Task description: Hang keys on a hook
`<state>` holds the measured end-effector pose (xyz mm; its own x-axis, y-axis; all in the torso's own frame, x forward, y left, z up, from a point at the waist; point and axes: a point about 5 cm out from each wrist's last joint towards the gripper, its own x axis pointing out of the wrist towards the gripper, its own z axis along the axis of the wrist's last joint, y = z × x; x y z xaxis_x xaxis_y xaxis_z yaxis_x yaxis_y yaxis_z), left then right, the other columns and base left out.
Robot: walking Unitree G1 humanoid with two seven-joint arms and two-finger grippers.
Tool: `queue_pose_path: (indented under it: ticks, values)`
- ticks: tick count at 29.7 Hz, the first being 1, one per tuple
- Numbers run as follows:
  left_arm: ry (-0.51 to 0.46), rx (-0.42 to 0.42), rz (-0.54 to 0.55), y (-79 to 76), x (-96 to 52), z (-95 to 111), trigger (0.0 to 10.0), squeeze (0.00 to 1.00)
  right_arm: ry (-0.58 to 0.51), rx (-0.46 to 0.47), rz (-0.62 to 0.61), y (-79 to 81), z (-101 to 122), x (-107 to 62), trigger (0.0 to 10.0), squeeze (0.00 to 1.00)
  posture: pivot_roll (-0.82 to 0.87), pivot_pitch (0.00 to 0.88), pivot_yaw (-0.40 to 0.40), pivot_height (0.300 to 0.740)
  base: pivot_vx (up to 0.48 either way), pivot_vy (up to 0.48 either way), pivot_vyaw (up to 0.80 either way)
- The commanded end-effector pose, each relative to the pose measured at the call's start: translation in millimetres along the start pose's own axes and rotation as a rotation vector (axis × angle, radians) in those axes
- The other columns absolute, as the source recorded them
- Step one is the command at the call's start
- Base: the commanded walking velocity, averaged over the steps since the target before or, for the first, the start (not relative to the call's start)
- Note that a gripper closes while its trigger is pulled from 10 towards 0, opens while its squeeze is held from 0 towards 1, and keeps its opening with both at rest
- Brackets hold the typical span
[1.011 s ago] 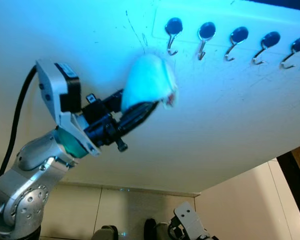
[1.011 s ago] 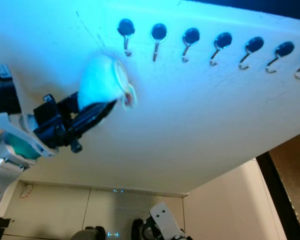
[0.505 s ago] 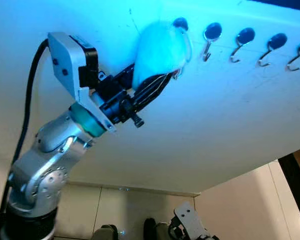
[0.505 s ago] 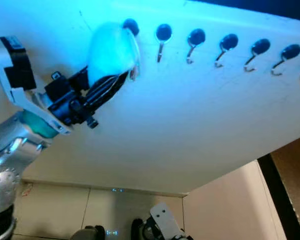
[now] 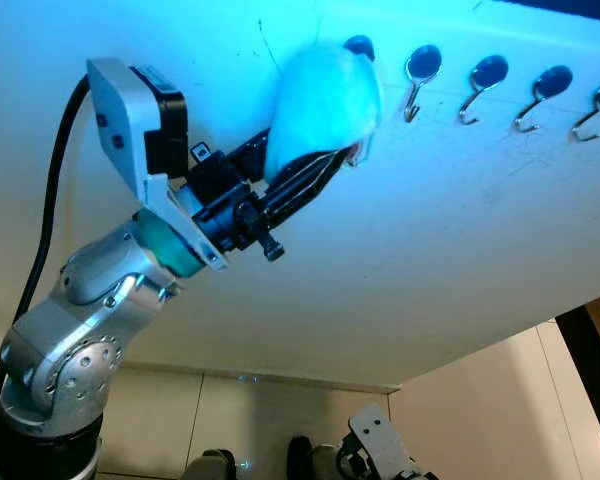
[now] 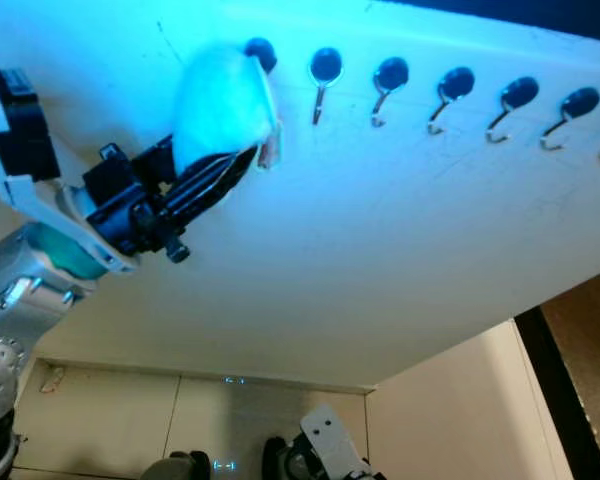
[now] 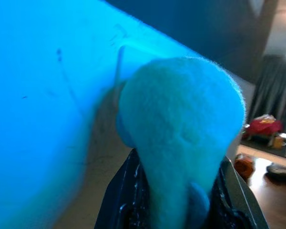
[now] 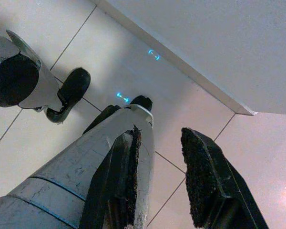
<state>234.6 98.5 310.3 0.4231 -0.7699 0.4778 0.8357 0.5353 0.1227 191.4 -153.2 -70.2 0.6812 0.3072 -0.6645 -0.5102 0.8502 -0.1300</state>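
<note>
Pompom (image 5: 325,95) raised, hiding first hook.

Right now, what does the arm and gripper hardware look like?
Left arm: silver metal joints, teal wrist ring, white-and-black camera box, black cable along it. Left gripper: two long black fingers on a black base. Right gripper: black fingers with rough-textured inner pads.

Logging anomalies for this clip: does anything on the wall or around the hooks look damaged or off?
Yes. Thin dark scratch marks run down the white wall beside the leftmost hook, with fainter scuffs further right. The left gripper holds a fluffy pom-pom keychain against that hook; whether it has caught is hidden. The other hooks hang evenly.
</note>
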Motion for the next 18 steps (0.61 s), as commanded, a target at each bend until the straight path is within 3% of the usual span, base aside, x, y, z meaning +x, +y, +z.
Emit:
queue_pose_path:
  ticks: [1,9,18]
  values:
    - [-0.009,-0.011,-0.064,-8.7,-1.9,3,10.0,0.00,0.066,0.011,0.013,4.7,-17,-6.0,10.0,0.00,-0.02,0.169,-0.019,0.740,0.000,0.000,0.00]
    - [0.040,0.015,-0.042,-6.6,2.3,-10,10.0,0.00,0.064,0.007,0.018,5.3,-15,-5.2,10.0,0.00,-0.02,0.169,-0.019,0.740,0.000,0.000,0.00]
    - [0.043,0.041,0.091,11.2,11.9,-18,10.0,0.00,0.062,0.013,0.009,4.6,-15,-5.3,10.0,0.00,-0.04,0.165,-0.012,0.740,0.000,0.000,0.00]
